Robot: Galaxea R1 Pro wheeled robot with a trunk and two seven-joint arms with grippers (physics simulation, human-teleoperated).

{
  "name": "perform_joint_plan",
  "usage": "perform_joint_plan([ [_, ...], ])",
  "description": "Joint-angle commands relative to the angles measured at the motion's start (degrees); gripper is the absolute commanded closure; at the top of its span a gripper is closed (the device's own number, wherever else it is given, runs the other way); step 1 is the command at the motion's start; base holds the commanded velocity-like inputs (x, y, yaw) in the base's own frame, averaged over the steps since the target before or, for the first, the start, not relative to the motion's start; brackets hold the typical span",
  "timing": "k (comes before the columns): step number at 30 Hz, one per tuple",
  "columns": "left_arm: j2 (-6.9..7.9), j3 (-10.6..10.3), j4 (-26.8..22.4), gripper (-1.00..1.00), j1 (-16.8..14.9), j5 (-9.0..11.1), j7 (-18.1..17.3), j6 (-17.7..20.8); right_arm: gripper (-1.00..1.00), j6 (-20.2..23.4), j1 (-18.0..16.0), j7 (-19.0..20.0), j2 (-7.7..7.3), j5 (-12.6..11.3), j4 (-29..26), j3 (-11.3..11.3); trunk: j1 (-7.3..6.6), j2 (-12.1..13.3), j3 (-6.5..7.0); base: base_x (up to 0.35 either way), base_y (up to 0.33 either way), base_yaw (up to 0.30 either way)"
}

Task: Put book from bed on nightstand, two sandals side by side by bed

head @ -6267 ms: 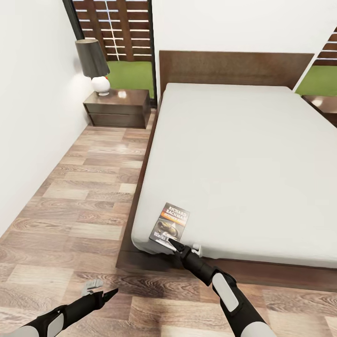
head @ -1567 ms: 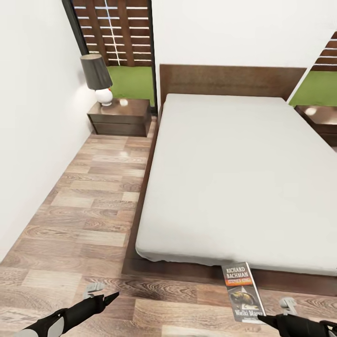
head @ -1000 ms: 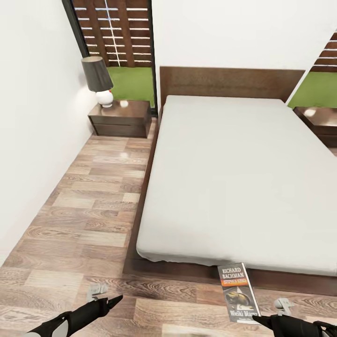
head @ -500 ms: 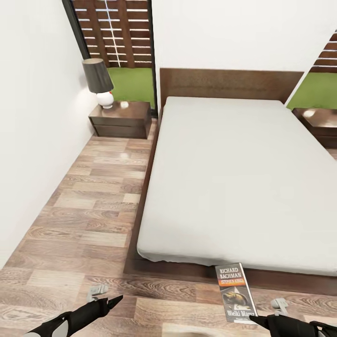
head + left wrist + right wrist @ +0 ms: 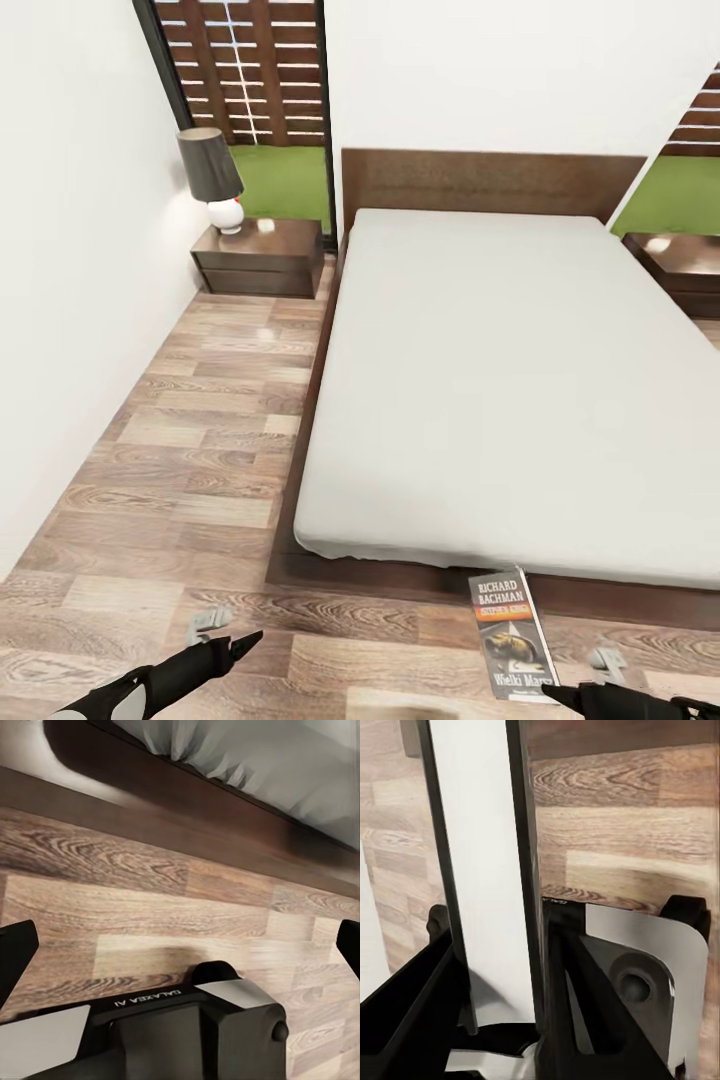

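The book (image 5: pixel 512 632), a dark paperback with white "RICHARD BACHMAN" lettering and an orange band, hangs over the floor just off the foot of the bed (image 5: pixel 500 380). My right gripper (image 5: pixel 560 686) is shut on its near end. In the right wrist view the book's white page edge (image 5: pixel 480 855) runs between the black fingers (image 5: pixel 577 967). My left gripper (image 5: pixel 228 632) hovers low over the floor at the lower left, open and empty, its fingertips (image 5: pixel 15 952) spread wide. A nightstand (image 5: pixel 258 255) stands left of the headboard, another (image 5: pixel 690 262) right of it. The sandals are out of view.
A lamp (image 5: pixel 212 175) with a dark shade stands on the left nightstand. A white wall (image 5: pixel 70 300) runs along the left. A strip of wood-plank floor (image 5: pixel 200 440) leads between wall and bed to that nightstand. The dark bed frame (image 5: pixel 300 570) juts out low.
The book has left the mattress corner and now hangs in my right gripper over the floor. In the last second it drifted slightly right. The view has shifted a little.
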Motion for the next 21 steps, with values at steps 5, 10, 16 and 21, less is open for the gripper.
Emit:
perform_joint_plan([
  [5, 0.02, 0.33, 0.02, -1.00, -0.03, -0.60, -0.06, -0.47, 1.00, -0.68, -0.04, 0.10, -0.05, -0.89, 2.83, 0.11, -1.10, 1.98, 0.86, 0.000, 0.000, 0.000],
  [10, 0.02, 0.33, 0.06, -1.00, -0.03, -0.60, -0.06, -0.47, 1.00, -4.84, -0.04, 0.31, -0.05, -1.00, 3.27, 0.10, -2.19, 3.99, 1.76, 0.000, 0.000, 0.000],
  [16, 0.02, 0.33, 0.05, -1.00, -0.03, -0.60, -0.06, -0.47, 1.00, -7.12, -0.04, 0.43, -0.05, -0.72, 3.39, 0.18, -3.51, 6.39, 2.84, 0.000, 0.000, 0.000],
  [21, 0.02, 0.33, 0.03, -1.00, -0.03, -0.60, -0.06, -0.47, 1.00, -7.37, -0.04, 0.48, -0.05, -0.62, 3.41, 0.19, -4.61, 8.40, 3.78, 0.000, 0.000, 0.000],
])
